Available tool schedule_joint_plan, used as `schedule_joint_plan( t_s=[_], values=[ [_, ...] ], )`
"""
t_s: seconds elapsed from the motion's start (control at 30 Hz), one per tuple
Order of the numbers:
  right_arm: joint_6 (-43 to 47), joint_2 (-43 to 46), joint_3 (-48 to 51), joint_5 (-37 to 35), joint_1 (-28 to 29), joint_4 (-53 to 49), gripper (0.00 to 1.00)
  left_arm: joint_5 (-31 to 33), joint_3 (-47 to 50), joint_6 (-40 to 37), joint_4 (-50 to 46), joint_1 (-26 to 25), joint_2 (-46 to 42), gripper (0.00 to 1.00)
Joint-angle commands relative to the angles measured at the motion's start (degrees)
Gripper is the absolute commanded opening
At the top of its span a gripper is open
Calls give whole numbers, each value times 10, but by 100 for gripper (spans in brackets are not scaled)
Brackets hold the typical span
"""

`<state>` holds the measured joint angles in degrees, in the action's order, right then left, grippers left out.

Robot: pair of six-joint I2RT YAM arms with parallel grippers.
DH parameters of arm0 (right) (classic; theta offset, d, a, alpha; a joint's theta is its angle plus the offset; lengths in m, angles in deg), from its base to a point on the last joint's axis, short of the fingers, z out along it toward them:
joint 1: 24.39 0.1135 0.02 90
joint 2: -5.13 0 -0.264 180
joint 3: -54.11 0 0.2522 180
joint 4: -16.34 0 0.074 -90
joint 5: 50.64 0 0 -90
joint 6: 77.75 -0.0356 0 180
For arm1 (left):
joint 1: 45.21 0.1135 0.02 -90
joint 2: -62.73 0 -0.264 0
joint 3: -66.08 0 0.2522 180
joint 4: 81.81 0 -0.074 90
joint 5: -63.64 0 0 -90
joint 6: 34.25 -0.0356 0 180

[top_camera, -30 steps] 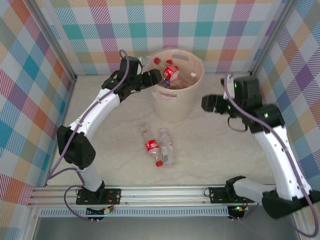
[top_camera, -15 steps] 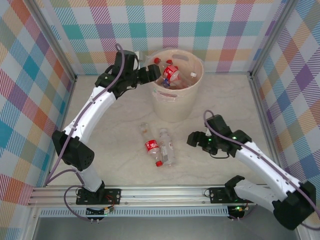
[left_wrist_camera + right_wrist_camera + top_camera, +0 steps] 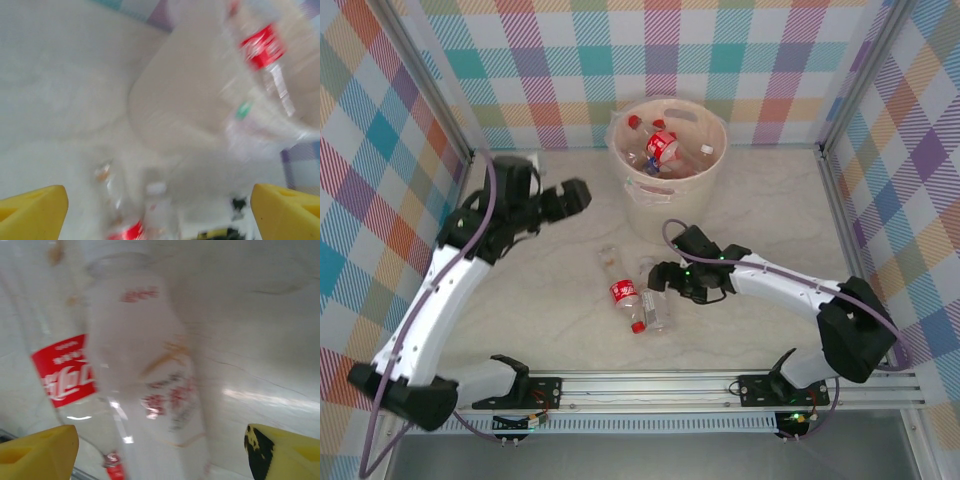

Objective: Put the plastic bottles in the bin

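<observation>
The bin (image 3: 668,215) is standing at the upper middle of the overhead frame, on the pale desk (image 3: 540,300) and close to the checked back wall (image 3: 720,50). Several bottles (image 3: 663,147) are lying heaped inside it, among them one with a red label and a few with red caps.

Two more are lying on the desk in the middle of the frame, below the bin. A red-labelled bottle (image 3: 623,292) is pointing its red cap toward the lower edge. A clear bottle (image 3: 654,300) is lying just beside it on the right.

The right claw (image 3: 658,280) is reaching in from the right and hovering just beside the clear bottle. Whether it is touching the bottle cannot be told. In the right wrist view its yellow fingers (image 3: 37,450) are standing wide apart in the two lower corners. The clear bottle and the red-labelled one are showing large and blurred between them.

The left claw (image 3: 575,195) is hanging over bare desk at the left of the bin, well apart from the bottles on the desk. In the left wrist view its yellow fingers (image 3: 35,207) are also spread wide with nothing between them. The bin is showing blurred in the upper right of that view.
</observation>
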<state>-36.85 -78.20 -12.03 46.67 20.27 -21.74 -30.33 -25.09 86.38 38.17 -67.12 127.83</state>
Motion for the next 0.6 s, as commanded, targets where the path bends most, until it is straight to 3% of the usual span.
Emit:
schedule_joint_plan(
  t_s=[0.0, 0.1, 0.3, 0.4, 0.57],
  values=[
    [-4, -18, -26, 22, 11, 44, 86, -51, 129, 90, -9, 4, -40, 89],
    [16, -41, -44, 11, 14, 16, 86, -122, 251, 141, 113, 0, -75, 88],
    [55, -79, -85, -44, 14, -36, 86, -90, 334, 171, 183, -37, -61, 88],
    [52, -86, -89, -38, 14, -29, 84, -110, 377, 207, 268, -51, -41, 88],
    [44, -114, -97, -18, 15, -31, 84, -105, 409, 187, 342, -65, -5, 90]
  ],
)
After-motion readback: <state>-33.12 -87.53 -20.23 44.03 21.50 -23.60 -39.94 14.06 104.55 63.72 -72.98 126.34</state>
